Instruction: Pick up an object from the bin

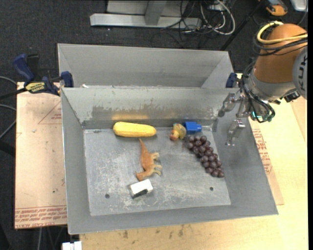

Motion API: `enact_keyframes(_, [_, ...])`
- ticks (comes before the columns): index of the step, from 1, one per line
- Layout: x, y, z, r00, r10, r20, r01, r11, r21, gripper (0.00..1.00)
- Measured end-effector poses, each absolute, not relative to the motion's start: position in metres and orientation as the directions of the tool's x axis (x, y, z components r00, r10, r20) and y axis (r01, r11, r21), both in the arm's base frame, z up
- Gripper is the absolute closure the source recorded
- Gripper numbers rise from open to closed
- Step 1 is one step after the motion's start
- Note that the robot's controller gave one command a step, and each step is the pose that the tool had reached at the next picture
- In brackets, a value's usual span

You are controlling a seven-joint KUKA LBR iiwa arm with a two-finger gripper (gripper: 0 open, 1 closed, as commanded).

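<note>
The bin [146,100] is dull grey sheet metal with steep sloping walls and a flat floor that is scuffed and scratched, with a rusty-looking smear along the foot of the back wall. Six small things lie apart on that floor:

- A bumpy yellow corn cob [134,130] lies lengthwise close to the back wall.
- Just right of the corn cob's end is a small rounded yellow-and-red toy [177,133]. Its exact kind is hard to make out.
- A small blue block [193,127] touches that toy on its right side.
- A bunch of grapes [205,155], dark purple and knobbly, runs slantwise from the blue block toward the right wall.
- Near the middle lies an orange plastic animal [149,163] with a long neck, on its side.
- Just below the animal is a small white block [141,188] with a dark face.

The gripper [229,126] hangs above the right sloping wall near the back right corner, just beside the upper end of the bunch of grapes and the blue block. Its shiny metal fingers are spread apart and empty. The rounded orange cover of the arm [281,53] sits above it, wrapped with yellow and dark cables, and the frame's right edge cuts it off.

Around the bin is a dark speckled floor [29,29]. At the top is a tangle of cables [205,14].
</note>
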State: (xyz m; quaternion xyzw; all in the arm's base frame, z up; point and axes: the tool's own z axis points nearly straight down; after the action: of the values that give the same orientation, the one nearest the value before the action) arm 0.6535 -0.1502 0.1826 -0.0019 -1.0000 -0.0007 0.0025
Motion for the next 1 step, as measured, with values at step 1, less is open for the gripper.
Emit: enact_keyframes(1, [0.6551,-0.1496,0.1880,-1.000,0.001,-0.003,0.001,1.000,0.000,0.00])
